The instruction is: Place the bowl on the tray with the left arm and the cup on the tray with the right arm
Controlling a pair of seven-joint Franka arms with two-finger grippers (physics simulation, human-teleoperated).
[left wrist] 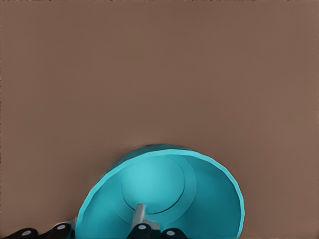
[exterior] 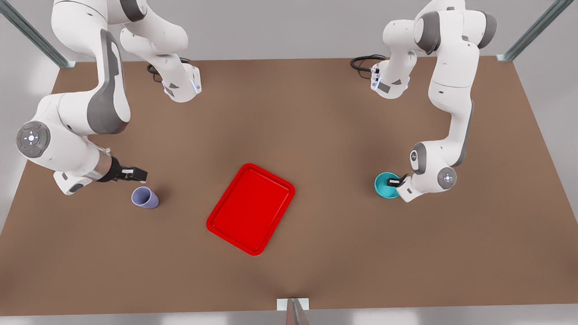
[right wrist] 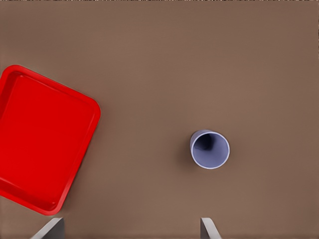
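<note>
Left claw (exterior: 393, 182) sat at the rim of the bowl (exterior: 384, 185), one finger (left wrist: 140, 215) inside the wall and the other outside, not yet closed on it. That bowl was smooth, round and teal, with a flat circular floor, resting on the matte brown table (exterior: 316, 135) at the front view's right. Right claw (exterior: 135, 173) hovered spread apart just above the cup (exterior: 145, 197), a plain lavender tapered tumbler standing upright. Between them lay the tray (exterior: 251, 208), glossy red, rectangular, round-cornered, low-rimmed, well apart from both.

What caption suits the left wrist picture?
Left tool straddling the teal bowl's rim on the brown table.
</note>
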